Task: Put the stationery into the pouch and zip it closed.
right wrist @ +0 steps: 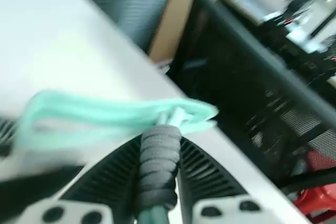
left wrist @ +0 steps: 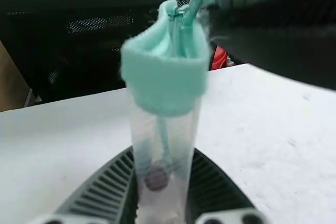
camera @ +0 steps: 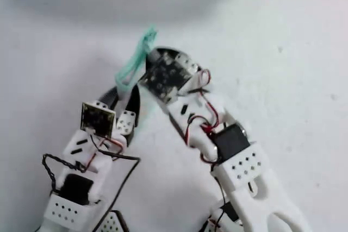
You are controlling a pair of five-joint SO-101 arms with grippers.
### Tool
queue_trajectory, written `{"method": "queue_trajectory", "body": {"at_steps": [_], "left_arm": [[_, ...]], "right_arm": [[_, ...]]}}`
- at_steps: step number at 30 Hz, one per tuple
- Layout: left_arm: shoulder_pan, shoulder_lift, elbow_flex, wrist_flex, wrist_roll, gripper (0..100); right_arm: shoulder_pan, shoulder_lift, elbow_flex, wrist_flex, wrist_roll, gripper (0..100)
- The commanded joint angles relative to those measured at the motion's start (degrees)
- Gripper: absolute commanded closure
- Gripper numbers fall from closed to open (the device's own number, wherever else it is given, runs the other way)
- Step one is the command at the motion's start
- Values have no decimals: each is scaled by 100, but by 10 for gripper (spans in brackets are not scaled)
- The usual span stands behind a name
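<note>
While both arms sit close together over the white table [camera: 283,47], I count one pouch [left wrist: 165,72], two claws and one slim item. My left claw [left wrist: 164,174] is pinched narrow on the pouch's clear body, holding it between the two arms. The pouch has a see-through wall and a soft mint-green band at its rim. Inside it I see one thin green stick [left wrist: 164,137] with a dark round end. My right claw [right wrist: 160,148] is clamped on the grey ribbed cord pull, which is tied to the pouch's zip slider.
</note>
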Motion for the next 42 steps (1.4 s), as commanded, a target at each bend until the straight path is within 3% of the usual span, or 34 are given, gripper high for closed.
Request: {"method": "queue_trajectory", "body": {"at_steps": [1,8,17,28,33,36,39,42], "left_arm": [[66,48,-62,-114,-44,976],[66,48,-62,-88,-35,976],[75,48,-62,-79,-35,977],[66,40,-70,-79,-35,977],[66,40,-70,-79,-44,977],[66,40,-70,-26,-44,977],[66,40,-70,9,-53,977],[66,40,-88,9,-53,977]], "right_arm": [[-505,-330,-563,866,97,981],[-1481,-462,-1512,2264,97,981],[-2149,-110,-1697,2659,-44,981],[-2484,-101,-1767,3547,-70,981],[-2123,-92,-1908,3644,-9,947],[-1455,-251,-2189,4031,44,779],[-998,-444,-2462,4725,941,641],[-523,-646,-2541,5253,1934,652]]}}
